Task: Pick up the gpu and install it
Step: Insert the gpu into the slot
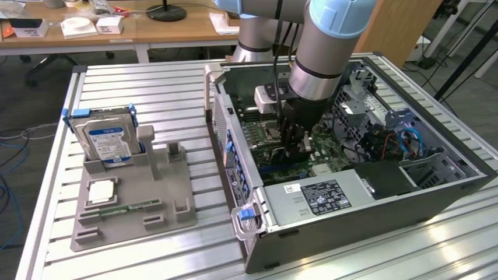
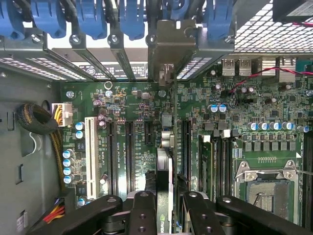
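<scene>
Your hand [image 2: 164, 210] pinches the gpu [image 2: 165, 176] edge-on inside the open case [image 1: 435, 192], card held upright so its lower edge can meet a slot on the motherboard [image 2: 142, 98], its bracket toward the rear openings; the hard drive [image 1: 107, 142] waits in the tray [image 1: 132, 210] on the bench [image 1: 155, 87]

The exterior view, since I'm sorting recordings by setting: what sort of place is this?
Likely a lab or workshop: a robot arm works on a slatted metal table holding an opened computer case, with wooden desks behind.
</scene>
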`<state>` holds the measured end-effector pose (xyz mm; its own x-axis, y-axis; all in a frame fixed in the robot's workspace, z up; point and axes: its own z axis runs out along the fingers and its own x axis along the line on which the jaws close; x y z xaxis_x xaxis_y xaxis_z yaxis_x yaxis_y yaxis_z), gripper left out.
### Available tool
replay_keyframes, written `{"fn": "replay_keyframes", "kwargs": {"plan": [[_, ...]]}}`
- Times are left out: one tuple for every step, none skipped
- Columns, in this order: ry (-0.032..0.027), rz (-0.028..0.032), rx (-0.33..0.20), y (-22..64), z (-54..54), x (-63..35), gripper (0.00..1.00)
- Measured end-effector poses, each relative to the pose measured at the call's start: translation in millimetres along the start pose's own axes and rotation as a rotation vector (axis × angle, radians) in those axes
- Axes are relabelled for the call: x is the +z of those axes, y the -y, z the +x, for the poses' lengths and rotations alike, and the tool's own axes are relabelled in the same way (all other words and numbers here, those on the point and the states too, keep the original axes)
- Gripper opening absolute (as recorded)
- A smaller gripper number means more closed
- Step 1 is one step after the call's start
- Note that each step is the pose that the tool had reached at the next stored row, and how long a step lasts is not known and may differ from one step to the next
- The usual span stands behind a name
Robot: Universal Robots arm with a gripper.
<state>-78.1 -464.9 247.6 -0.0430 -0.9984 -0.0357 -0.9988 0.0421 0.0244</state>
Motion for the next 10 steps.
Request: {"fn": "replay_keyframes", "kwargs": {"plan": [[0.0,0.0,0.0,0.0,-0.2,0.1,0.26],[-0.0001,0.0,0.0,0.0,-0.5,0.1,0.26],[-0.0002,0.0,0.0,-0.2,-1.2,0.2,0.26],[-0.0001,0.0001,0.0,-0.3,-1.9,0.3,0.26],[0.0,0.0,0.0,-0.2,-2.2,0.4,0.26],[0.0,0.0,0.0,-0.2,-2.4,0.4,0.26],[0.0,0.0,0.0,-0.2,-2.5,0.5,0.26],[-0.0003,0.0,0.0,-0.3,-2.5,0.5,0.26],[-0.0004,-0.0001,0.0,-0.3,-2.5,0.8,0.26],[-0.0005,0.0001,0.0,-0.3,-2.5,1.2,0.26]]}}
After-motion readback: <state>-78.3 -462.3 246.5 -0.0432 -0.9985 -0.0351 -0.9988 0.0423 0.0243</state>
